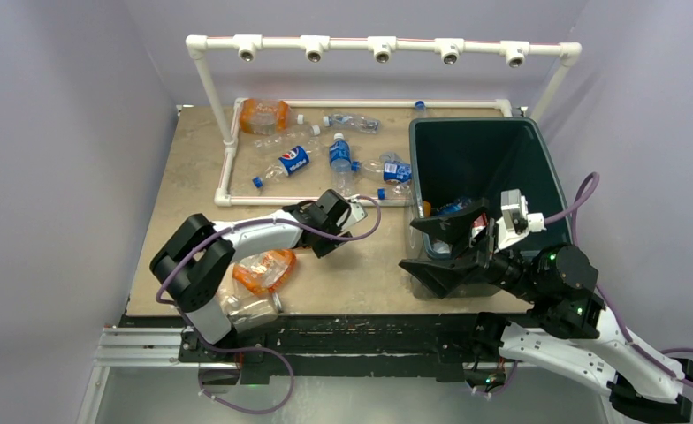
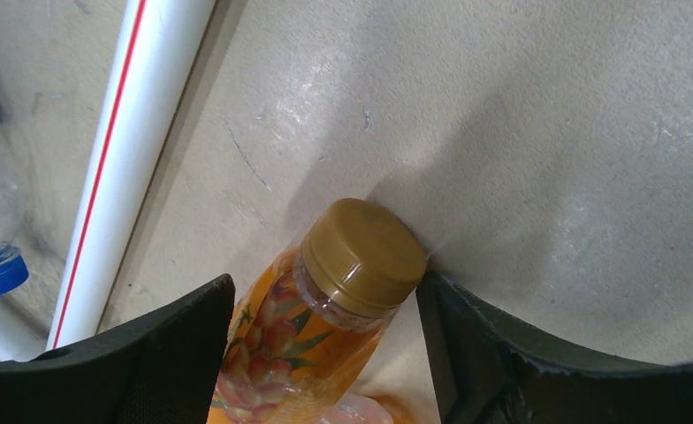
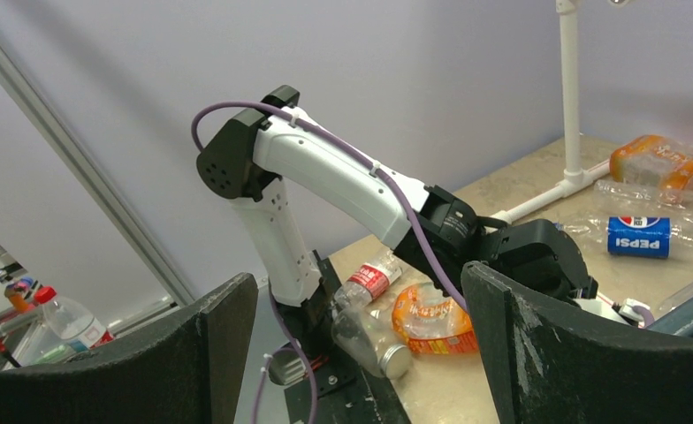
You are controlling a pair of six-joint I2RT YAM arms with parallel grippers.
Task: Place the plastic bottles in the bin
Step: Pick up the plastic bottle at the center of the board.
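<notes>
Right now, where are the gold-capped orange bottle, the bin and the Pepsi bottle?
gold-capped orange bottle (image 2: 365, 256): left wrist view, on its cap.
bin (image 1: 471, 121): top view, on its far rim.
Pepsi bottle (image 1: 294, 160): top view, on its blue label.

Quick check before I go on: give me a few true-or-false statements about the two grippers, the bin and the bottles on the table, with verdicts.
1. The left gripper has one finger on each side of a gold-capped orange bottle lying on the table. True.
2. The right gripper holds a bottle. False: its jaws stand open with nothing between them, above the near edge of the bin.
3. The bin is empty. False: at least a blue-labelled bottle shows inside, by the near wall.
4. Several bottles lie inside the white pipe frame, a Pepsi bottle among them. True.
</notes>
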